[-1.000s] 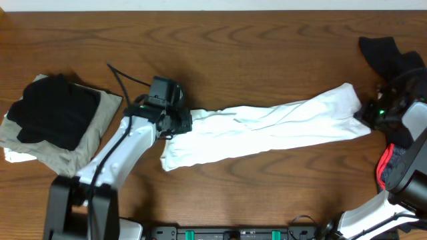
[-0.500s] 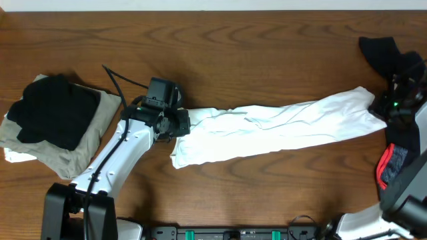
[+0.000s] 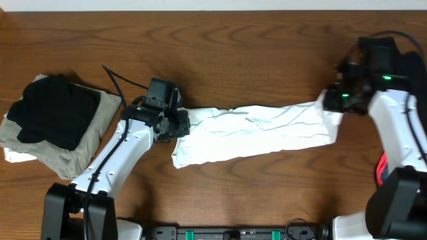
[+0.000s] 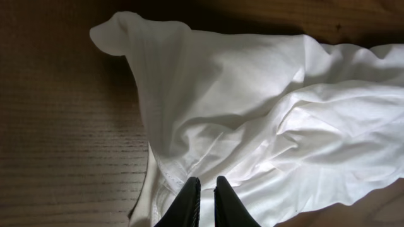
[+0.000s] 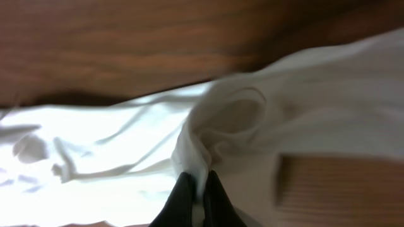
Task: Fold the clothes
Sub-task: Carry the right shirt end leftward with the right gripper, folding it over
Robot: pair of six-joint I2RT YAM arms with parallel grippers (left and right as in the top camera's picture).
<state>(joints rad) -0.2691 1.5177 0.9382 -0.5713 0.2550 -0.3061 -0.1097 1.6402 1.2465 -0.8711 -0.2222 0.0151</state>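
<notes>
"Judging how that white T-shirt [image 3: 260, 130] handles: what do you make of it?"

"Soft and light, I'd say. It lies in a long wrinkled band across the middle of the bench [image 3: 253, 40], flat wherever nothing lifts it. I see no stiffness at all, so it probably follows whichever end is pulled."

"And who has it?"

"Only the right arm. The left pincer [image 4: 207, 189] is nearly closed, with nothing between its tips. The right pincer [image 5: 196, 183] is closed tight on a bunched ridge at the right end, where the cloth is turned over on itself."

"Slippery?"

"Probably not. The weave should drag a little on the wood. A thin fold could slide out of a light pinch, though."

"Where would you take hold?"

"At a hem or a doubled edge near a corner, not mid-panel. That puts several layers between the tips and lets the band run taut between the two holds."

"Anything else nearby?"

"A black garment [image 3: 53, 113] on tan cloth [image 3: 90, 140], well apart at the left."
</notes>
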